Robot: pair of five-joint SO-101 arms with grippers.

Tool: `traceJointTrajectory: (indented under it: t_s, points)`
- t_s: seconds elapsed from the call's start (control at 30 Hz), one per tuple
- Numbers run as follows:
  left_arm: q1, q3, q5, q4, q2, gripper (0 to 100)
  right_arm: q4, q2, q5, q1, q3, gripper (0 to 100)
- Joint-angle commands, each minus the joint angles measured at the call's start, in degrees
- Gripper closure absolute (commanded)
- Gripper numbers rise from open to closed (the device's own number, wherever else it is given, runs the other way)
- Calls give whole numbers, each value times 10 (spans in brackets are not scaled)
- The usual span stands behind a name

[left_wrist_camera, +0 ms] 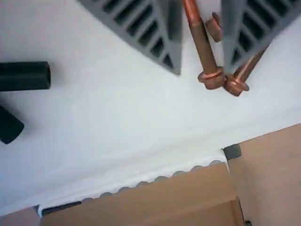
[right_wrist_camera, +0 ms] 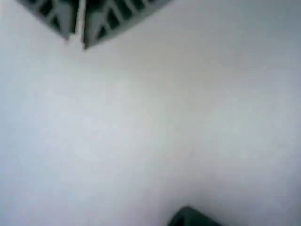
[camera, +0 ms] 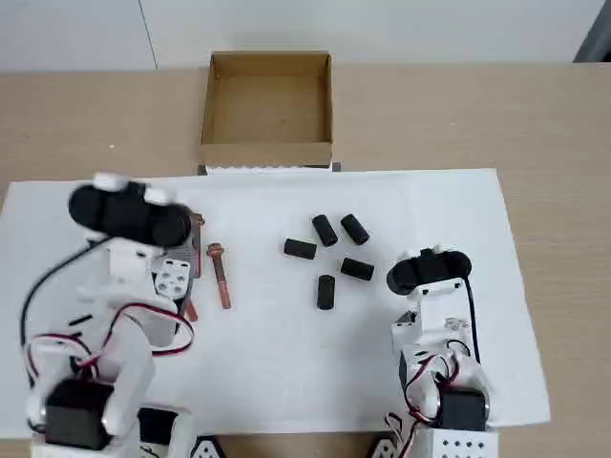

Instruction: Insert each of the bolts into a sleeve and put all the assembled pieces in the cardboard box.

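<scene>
Several copper bolts lie at the left of the white sheet. In the left wrist view one bolt [left_wrist_camera: 203, 47] runs through the gap of my open left gripper [left_wrist_camera: 202, 66], untouched by either finger. A second bolt [left_wrist_camera: 241, 77] pokes out beside it. In the high view one bolt [camera: 221, 275] lies just right of the left arm [camera: 129, 218]. Several black sleeves [camera: 326, 256] are scattered mid-sheet, and two sleeves [left_wrist_camera: 24, 75] appear in the left wrist view. The cardboard box [camera: 270, 143] stands open beyond the sheet. My right gripper [right_wrist_camera: 80, 28] hangs shut over bare paper.
The white sheet [camera: 286, 363] covers most of the tan table. The right arm [camera: 430, 272] stands near the sheet's right front, just right of the sleeves. A dark sleeve end [right_wrist_camera: 193, 218] shows in the right wrist view. The box rim [left_wrist_camera: 188, 197] borders the sheet's scalloped far edge.
</scene>
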Motion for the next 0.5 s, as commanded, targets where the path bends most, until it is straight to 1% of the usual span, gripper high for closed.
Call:
traceJointTrajectory:
  t_s: [0.0, 0.2, 0.37, 0.47]
  points:
    - [-2, -112, 6, 55, 61, 942, -12, -4, 4, 3, -4, 995]
    - [-2, -229, 7, 122, 144, 942, -12, -4, 4, 1, -4, 995]
    - [-2, -294, 76, 168, 193, 942, -12, -4, 4, 1, -4, 995]
    - [-2, -317, 96, 188, 216, 942, -14, -4, -1, -1, -4, 995]
